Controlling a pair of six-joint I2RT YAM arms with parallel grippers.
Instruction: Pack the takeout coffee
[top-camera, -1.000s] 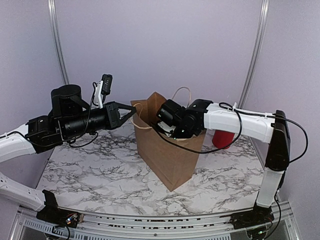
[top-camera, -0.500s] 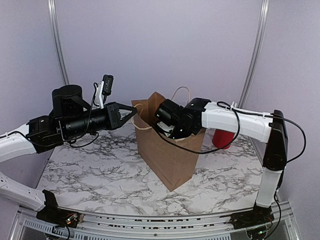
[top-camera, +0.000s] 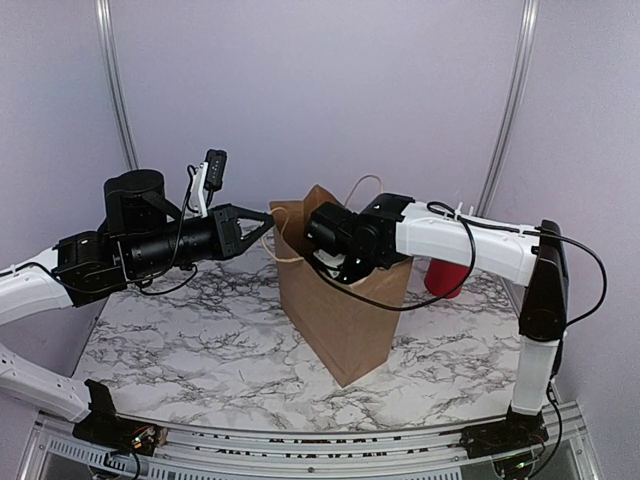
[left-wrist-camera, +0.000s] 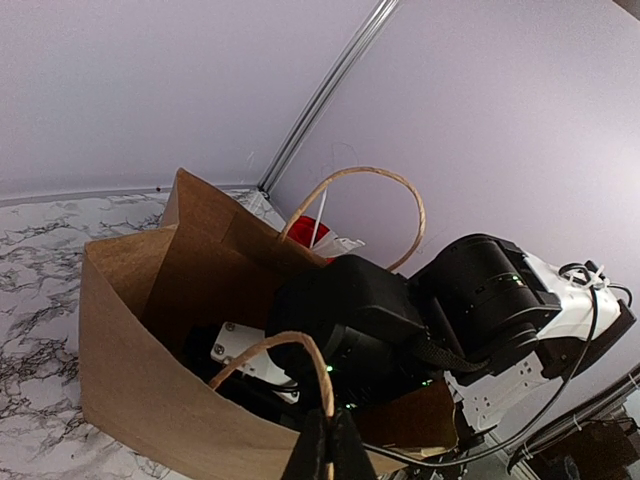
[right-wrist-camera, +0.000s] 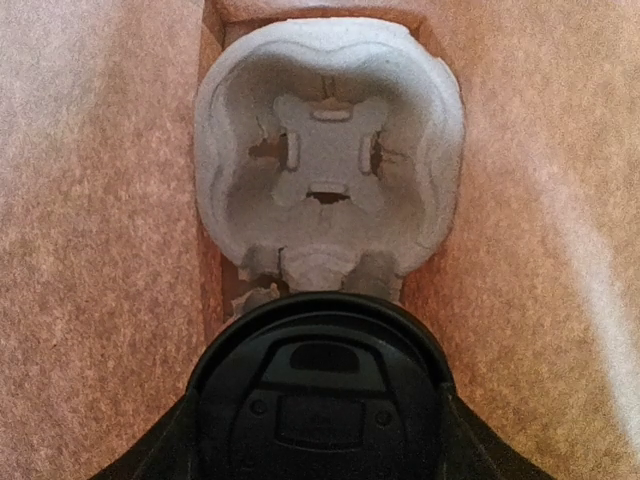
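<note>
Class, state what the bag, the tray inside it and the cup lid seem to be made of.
Bag: brown kraft paper, matte, creased. Tray: moulded paper pulp, likely; grey, fibrous, rough-edged. Lid: black plastic, apparently; smooth, faintly glossy.

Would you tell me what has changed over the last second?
The right arm, holding the takeout coffee, shifted slightly left inside the paper bag. The left gripper stayed shut on the bag's handle; the red cup did not move.
</note>
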